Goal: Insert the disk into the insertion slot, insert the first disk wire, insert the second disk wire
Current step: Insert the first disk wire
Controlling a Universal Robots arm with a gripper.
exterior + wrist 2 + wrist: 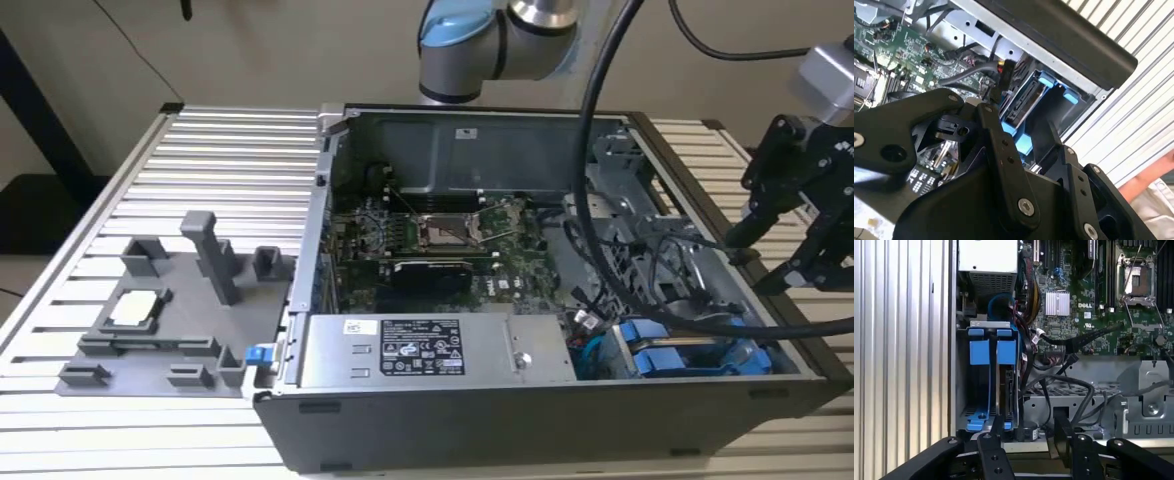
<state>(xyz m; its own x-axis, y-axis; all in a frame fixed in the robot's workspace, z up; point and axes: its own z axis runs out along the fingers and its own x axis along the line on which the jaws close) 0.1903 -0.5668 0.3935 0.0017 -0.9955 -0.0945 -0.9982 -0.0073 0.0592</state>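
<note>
The disk point(1008, 390) stands edge-on in its blue carrier point(1006, 351) inside the insertion slot point(961, 390), the grey bay at the case's corner. In the exterior view the blue carrier point(667, 358) sits at the case's near right corner. My gripper point(1029, 432) hovers just off the disk's end, open, with nothing held between its black fingers point(995, 437). In the second wrist view the gripper point(1024, 112) straddles the disk point(1026, 100), and a black connector point(1007, 67) on a black cable lies beside one fingertip. I cannot tell whether it is plugged in. The gripper point(755, 264) hangs over the case's right wall.
Black cables point(1074, 342) cross the case between the motherboard point(1134, 285) and the bay. The power supply point(414, 350) lies along the case's front. A grey fixture block point(160, 320) sits on the slatted table at the exterior view's left. A person's hand point(1149, 181) shows beyond the case.
</note>
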